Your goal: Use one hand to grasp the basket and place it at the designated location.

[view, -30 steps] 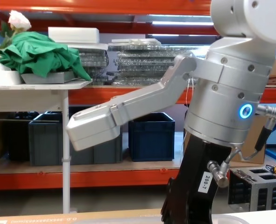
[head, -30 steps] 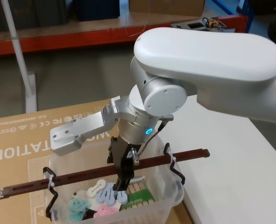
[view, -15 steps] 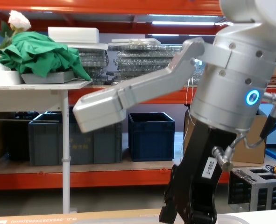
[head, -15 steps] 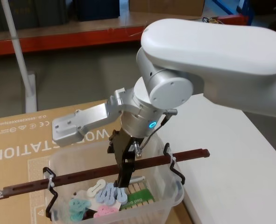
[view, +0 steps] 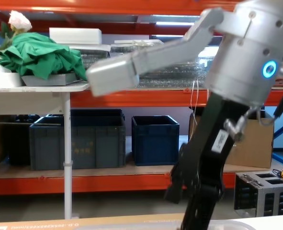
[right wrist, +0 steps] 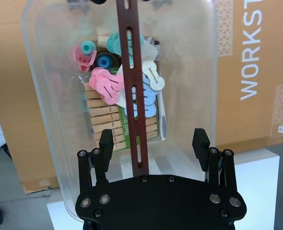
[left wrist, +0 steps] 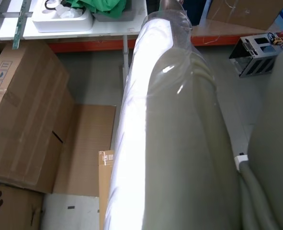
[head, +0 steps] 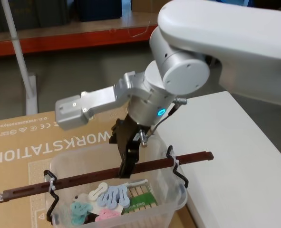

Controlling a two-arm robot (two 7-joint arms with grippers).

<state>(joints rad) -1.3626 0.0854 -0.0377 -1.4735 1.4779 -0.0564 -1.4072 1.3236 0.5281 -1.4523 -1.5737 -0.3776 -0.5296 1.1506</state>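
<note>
Closest, at the lower centre of the head view, the basket [head: 178,202] sits on a brown cardboard sheet [head: 26,142] printed WORKSTATION, just beside the edge of a white worktop [head: 235,156] that fills the right of the frame. It is a translucent tub; inside lie pastel clips [head: 109,195] in pink, blue and teal, over a row of wooden pegs [head: 140,194]. A reddish-brown slotted handle [head: 78,179] spans the tub from lower left to right and overhangs both ends, with a white zip tie [head: 175,163] at its right bracket. The right gripper [head: 124,172], black, points down at the middle of the handle. In the right wrist view its fingers [right wrist: 105,141] stand apart with the bar running between them; neither pad is seen pressing on it. Above the gripper, the silver wrist carries a blue ring light [head: 162,112], and the bulky white right arm [head: 226,38] enters from the upper right. In the chest view a small white number label [view: 219,141] shows on the gripper body. Farther back, orange racking [view: 107,98] holds dark blue crates [view: 155,139] at mid frame. At upper left, a pale side table bears a green cloth [view: 40,60] and white flowers [view: 19,19].
</note>
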